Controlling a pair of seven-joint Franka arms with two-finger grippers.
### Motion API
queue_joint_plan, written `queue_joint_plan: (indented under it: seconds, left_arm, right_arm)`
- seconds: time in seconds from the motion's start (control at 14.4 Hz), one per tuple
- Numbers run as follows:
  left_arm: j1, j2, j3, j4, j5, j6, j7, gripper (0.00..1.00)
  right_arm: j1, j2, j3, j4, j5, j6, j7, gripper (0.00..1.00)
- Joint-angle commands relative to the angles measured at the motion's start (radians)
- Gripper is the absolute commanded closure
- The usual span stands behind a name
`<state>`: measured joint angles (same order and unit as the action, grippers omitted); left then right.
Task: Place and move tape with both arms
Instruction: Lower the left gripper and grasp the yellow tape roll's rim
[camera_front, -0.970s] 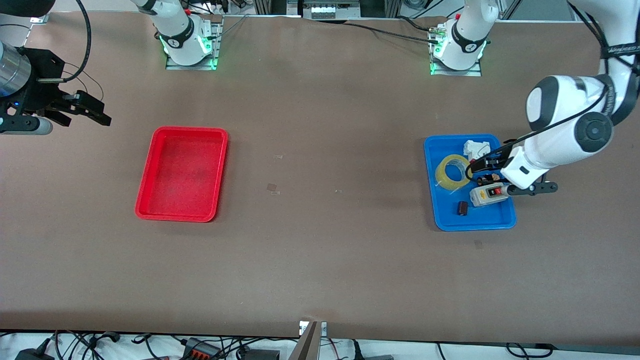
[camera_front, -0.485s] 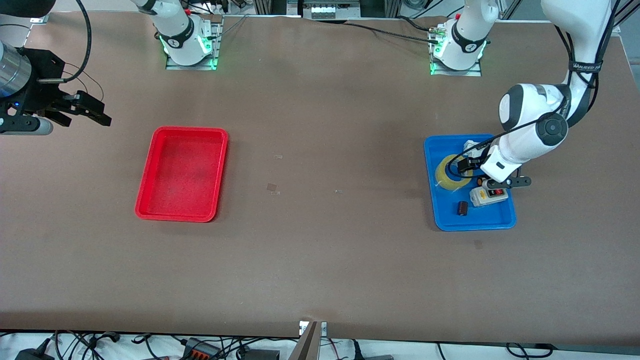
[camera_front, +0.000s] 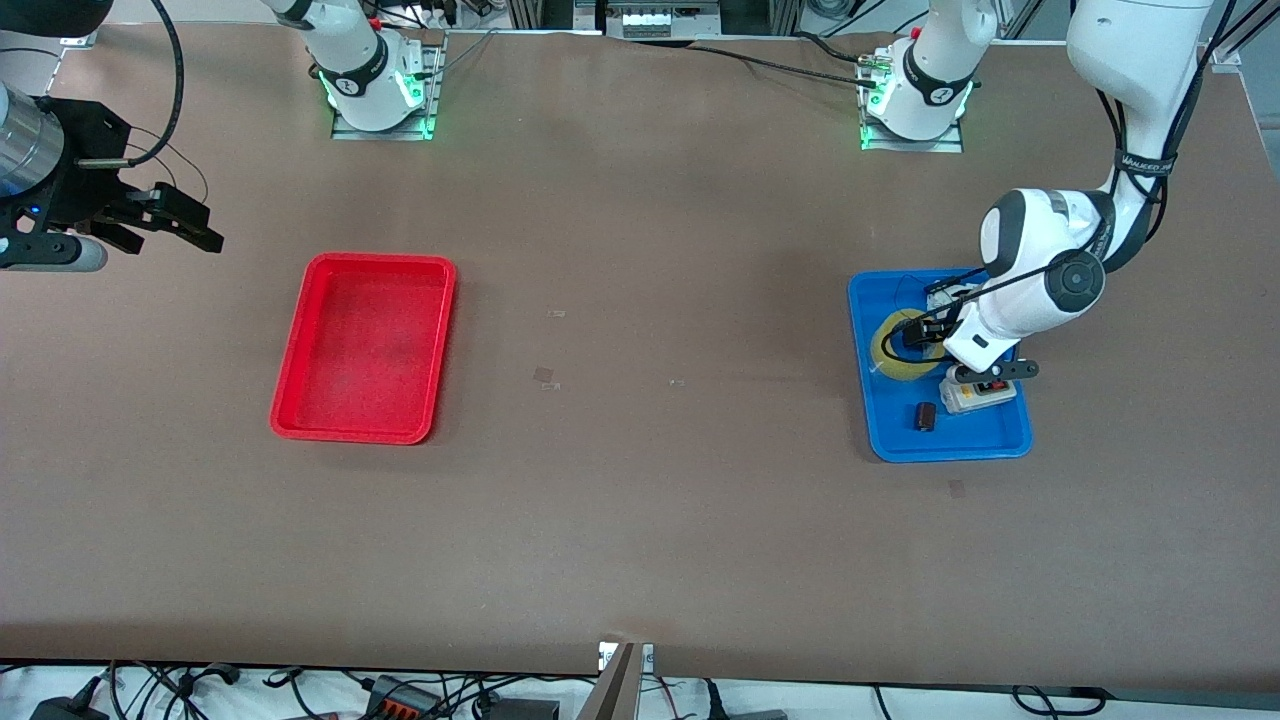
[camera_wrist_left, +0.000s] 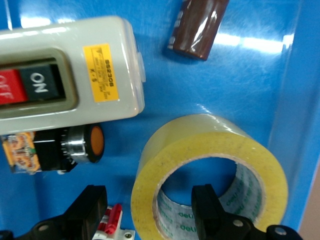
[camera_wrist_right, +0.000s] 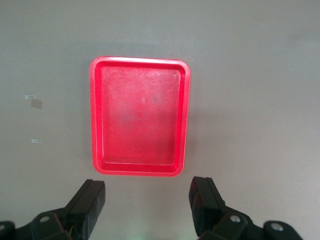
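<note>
— While the left gripper (camera_wrist_left: 150, 212) sits low in the blue tray (camera_front: 985, 440), where is the tape (camera_front: 890, 362)?

— It lies flat in that tray, toward the side nearer the right arm's end of the table. In the left wrist view the tape (camera_wrist_left: 210, 170) has one finger (camera_wrist_left: 207, 210) inside its centre hole and the other finger (camera_wrist_left: 90, 207) outside the roll, so the yellow wall stands between them.

— Clamped on it?

— No, the fingers are spread apart, with a gap showing on each side of the wall.

— What else is in the tray?

— A switch box (camera_wrist_left: 65, 75) with a red and a black button, just beside the tape, a small dark cylinder (camera_wrist_left: 197, 27) nearer the front camera, and a black knob with an orange end (camera_wrist_left: 75, 147) close to the box.

— And the right gripper (camera_wrist_right: 147, 202)?

— That arm waits, up over the table at its own end, fingers apart and holding nothing. Its wrist view looks down on the red tray (camera_wrist_right: 140, 116), which is empty.
</note>
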<state>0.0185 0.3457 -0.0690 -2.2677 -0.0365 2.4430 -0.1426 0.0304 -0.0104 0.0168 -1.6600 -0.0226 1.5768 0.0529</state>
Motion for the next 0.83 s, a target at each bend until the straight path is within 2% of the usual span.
queue_joint_plan:
  seconds: [0.0,0.14,0.21,0.28,0.62,0.76]
  left_arm:
    - [0.006,0.022,-0.006,0.005,-0.005,0.021,0.006,0.0]
    - [0.006,0.024,-0.006,0.007,-0.005,0.021,0.006,0.02]
    - [0.006,0.025,-0.006,0.007,-0.005,0.021,0.006,0.08]
    - [0.006,0.029,-0.006,0.007,-0.005,0.019,0.006,0.16]
    - [0.008,0.029,-0.006,0.008,-0.005,0.005,0.005,0.7]
    - [0.009,0.026,-0.006,0.011,-0.005,-0.001,0.005,0.79]
  right_arm:
    - [0.0,-0.005,0.0,0.003,0.013,-0.006,-0.019,0.01]
    - [0.0,-0.005,0.0,0.003,0.013,-0.006,-0.019,0.01]
    - [0.0,-0.005,0.0,0.003,0.013,-0.006,-0.019,0.01]
    - [0.0,-0.005,0.0,0.003,0.013,-0.006,-0.019,0.01]
    - [0.002,-0.005,0.0,0.005,0.013,-0.006,-0.018,0.01]
    - [0.002,-0.005,0.0,0.005,0.012,-0.006,-0.018,0.01]
